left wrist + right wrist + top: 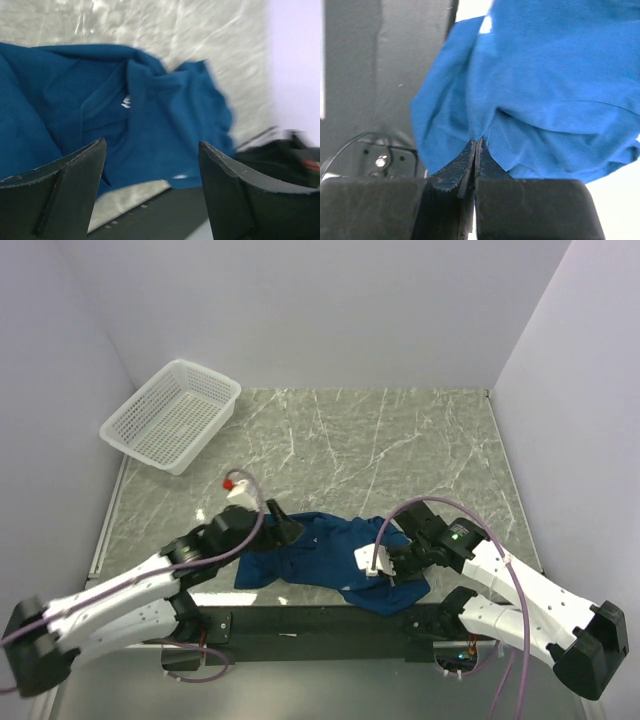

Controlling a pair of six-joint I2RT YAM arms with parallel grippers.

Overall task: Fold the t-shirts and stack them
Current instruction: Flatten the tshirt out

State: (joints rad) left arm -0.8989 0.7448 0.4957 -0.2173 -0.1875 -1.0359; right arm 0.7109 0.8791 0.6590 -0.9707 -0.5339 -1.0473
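A dark blue t-shirt (325, 555) lies crumpled at the table's near edge between the two arms; its chest print is hidden. My left gripper (288, 530) is open and empty at the shirt's left end; in the left wrist view the shirt (145, 120) lies beyond my spread fingers (75, 175). My right gripper (392, 568) is shut on the shirt's right edge. In the right wrist view the blue cloth (545, 90) is pinched between my closed fingertips (485, 160), with the cloth hanging around them.
A white plastic mesh basket (172, 415) stands at the far left of the marble table (400, 440). The black mounting rail (300, 622) runs along the near edge, under the shirt's lower hem. Pale grey walls close in the sides and back.
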